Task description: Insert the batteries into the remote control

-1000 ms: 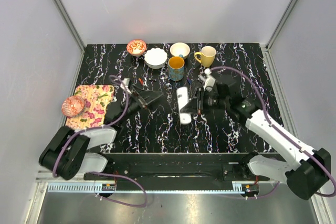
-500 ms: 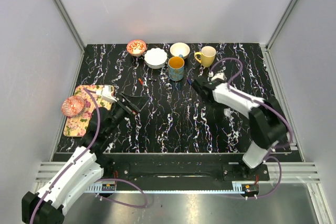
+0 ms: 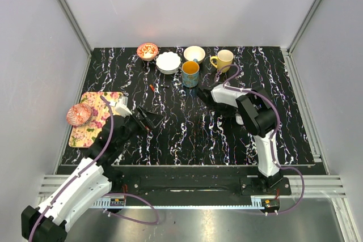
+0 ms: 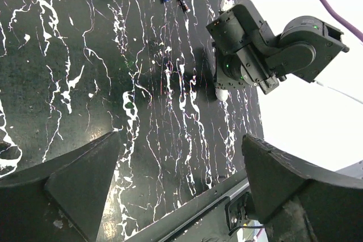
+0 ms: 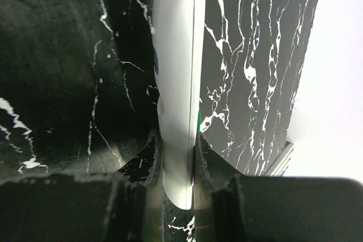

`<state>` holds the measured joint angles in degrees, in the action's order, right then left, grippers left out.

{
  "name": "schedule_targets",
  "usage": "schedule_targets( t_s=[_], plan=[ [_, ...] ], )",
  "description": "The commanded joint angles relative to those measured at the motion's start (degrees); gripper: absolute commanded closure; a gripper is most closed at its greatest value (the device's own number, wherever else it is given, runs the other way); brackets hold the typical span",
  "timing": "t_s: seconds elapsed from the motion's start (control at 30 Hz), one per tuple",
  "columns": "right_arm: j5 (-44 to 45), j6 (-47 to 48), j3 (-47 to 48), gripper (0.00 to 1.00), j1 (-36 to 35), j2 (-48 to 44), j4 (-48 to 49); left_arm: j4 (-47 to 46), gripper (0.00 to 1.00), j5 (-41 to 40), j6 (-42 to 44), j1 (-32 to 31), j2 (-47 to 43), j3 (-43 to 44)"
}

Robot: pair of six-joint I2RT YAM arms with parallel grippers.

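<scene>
Remote control (image 5: 177,83) clamped in right jaws, left jaws spread wide, holding nothing, above tabletop (image 4: 142,83)

Right wrist view: remote (image 5: 177,72) seen edge-on, slot face not visible, far end cut by top edge. Top view: remote mostly hidden under right gripper (image 3: 204,96), white end showing. Two small items (image 3: 154,88) toward far edge of table (image 3: 187,134): too small to identify.
</scene>
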<state>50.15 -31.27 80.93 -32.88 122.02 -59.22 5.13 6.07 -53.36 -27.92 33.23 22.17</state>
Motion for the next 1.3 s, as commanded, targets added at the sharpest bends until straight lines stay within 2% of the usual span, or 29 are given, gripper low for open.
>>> schedule_targets(
  t_s=[0.0,0.07,0.17,0.27,0.3,0.37,0.77,1.0,1.1,1.2,1.23,1.27],
  plan=[
    [-4.3,5.0,1.6,1.0,0.5,-2.0,4.4,-0.6,0.08,2.6,0.6,-0.2,1.2,1.6],
    [-5.8,6.3,0.8,1.0,0.4,-3.0,5.1,-1.9,0.07,3.3,0.4,-0.2,1.7,1.2],
    [-10.0,8.1,-0.3,0.94,0.4,-4.1,6.7,-3.7,0.07,4.9,-0.1,-0.2,3.5,1.0],
    [-14.0,9.1,-1.6,0.79,0.4,-4.9,8.1,-4.4,0.08,6.2,-0.1,-0.2,5.1,1.5],
    [-16.0,9.4,-1.8,0.69,0.4,-5.0,8.7,-4.5,0.08,6.6,0.0,-0.2,5.5,1.5],
    [-18.0,9.7,-2.4,0.64,0.3,-4.9,8.9,-4.7,0.07,6.7,0.0,-0.1,5.8,1.6],
    [-26.6,8.2,-2.0,0.46,0.1,-5.3,9.8,-4.9,0.08,6.9,0.0,-0.3,6.3,0.8],
    [-31.1,6.8,0.5,0.38,-3.1,-8.8,9.8,-6.7,0.07,7.6,-0.3,-0.2,7.4,-0.1],
    [-32.5,5.4,0.4,0.33,-3.6,-14.0,10.4,-5.2,0.06,6.6,0.6,-0.3,7.2,0.4],
    [-33.5,4.4,-3.3,0.3,-3.6,-27.9,13.9,1.1,0.01,2.7,3.0,-0.3,7.1,2.5],
    [-33.4,4.2,-5.3,0.23,-3.6,-30.7,14.7,2.2,0.01,1.8,4.4,-0.2,7.4,3.6],
    [-33.0,4.3,-6.4,0.21,-3.6,-33.4,15.7,3.5,0.01,-0.3,4.8,-0.2,7.8,4.1]
  ],
)
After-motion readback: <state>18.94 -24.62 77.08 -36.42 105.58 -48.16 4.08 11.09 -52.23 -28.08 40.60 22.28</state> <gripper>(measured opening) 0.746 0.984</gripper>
